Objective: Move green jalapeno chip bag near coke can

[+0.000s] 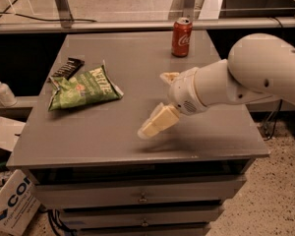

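Observation:
The green jalapeno chip bag (83, 87) lies flat on the left part of the grey table (137, 53). The red coke can (181, 37) stands upright near the table's far edge, right of centre. My gripper (152, 103) hangs over the middle front of the table, to the right of the bag and apart from it. It is open and empty, with one cream finger (156, 123) reaching towards the front left and the other (168, 76) behind it. The white arm comes in from the right.
A small black ridged object (67, 68) lies at the bag's far left corner. A white pump bottle (1, 90) stands on a ledge left of the table. A cardboard box (10, 205) sits on the floor at the lower left. Drawers run below the tabletop.

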Action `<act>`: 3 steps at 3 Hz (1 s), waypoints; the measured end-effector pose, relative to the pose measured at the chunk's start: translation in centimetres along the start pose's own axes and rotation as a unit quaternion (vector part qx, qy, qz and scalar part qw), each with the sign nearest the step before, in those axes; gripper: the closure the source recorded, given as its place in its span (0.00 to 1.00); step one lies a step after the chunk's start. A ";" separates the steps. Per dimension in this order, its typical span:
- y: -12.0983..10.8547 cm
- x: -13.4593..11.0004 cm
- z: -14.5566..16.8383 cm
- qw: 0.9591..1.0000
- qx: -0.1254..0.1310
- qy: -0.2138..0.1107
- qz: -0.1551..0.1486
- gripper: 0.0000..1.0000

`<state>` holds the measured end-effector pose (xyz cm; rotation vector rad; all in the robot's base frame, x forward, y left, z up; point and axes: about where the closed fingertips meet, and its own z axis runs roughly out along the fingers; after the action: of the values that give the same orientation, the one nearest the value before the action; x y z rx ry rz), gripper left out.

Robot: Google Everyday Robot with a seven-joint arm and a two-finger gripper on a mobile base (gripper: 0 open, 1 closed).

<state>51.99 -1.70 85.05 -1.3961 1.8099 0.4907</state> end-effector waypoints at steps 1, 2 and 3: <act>-0.6 -1.9 4.5 0.999 -0.008 -0.039 0.000 0.00; -0.8 -3.8 8.5 0.997 -0.017 -0.070 0.002 0.00; -0.9 -6.2 11.9 0.994 -0.026 -0.102 -0.001 0.00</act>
<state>57.51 10.32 82.65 -1.3306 1.6426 0.6590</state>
